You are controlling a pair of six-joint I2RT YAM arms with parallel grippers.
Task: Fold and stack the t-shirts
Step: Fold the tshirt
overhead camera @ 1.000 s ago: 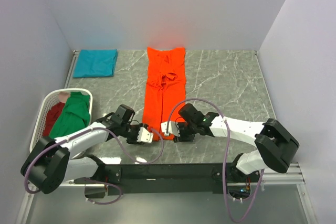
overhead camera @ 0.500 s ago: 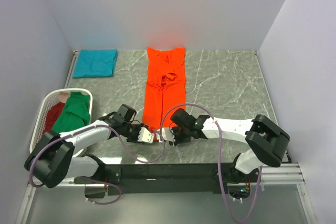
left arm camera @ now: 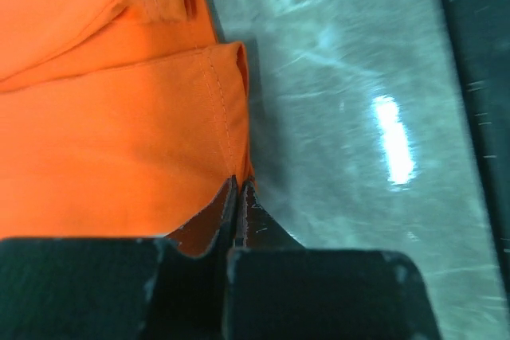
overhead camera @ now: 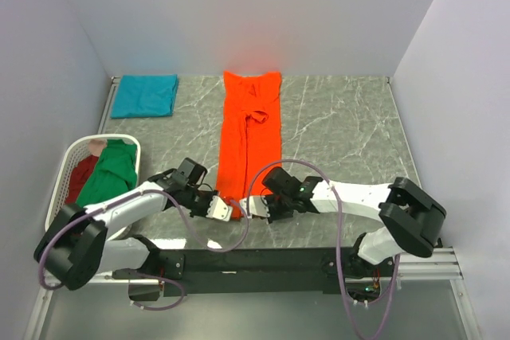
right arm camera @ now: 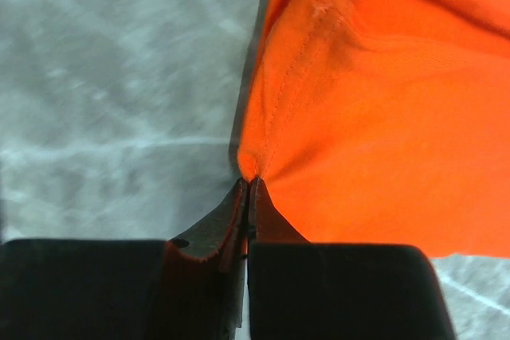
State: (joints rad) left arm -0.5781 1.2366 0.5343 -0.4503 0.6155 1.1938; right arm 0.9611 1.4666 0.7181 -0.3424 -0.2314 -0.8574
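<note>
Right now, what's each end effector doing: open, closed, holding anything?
Left end effector: closed on the orange t-shirt, near hem.
Right end effector: closed on the same hem.

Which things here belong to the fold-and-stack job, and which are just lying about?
Job:
orange t-shirt, laid out mid-table
teal t-shirt, folded, far left
green t-shirt and dark red t-shirt, bunched, near left

Lying about:
white laundry basket, holding those two

Both arms stretched low, angled inward — left gripper (overhead camera: pixel 225 211) and right gripper (overhead camera: pixel 249 206) near each other, jaws pinched tight on orange t-shirt (overhead camera: pixel 249 141) hem.
</note>
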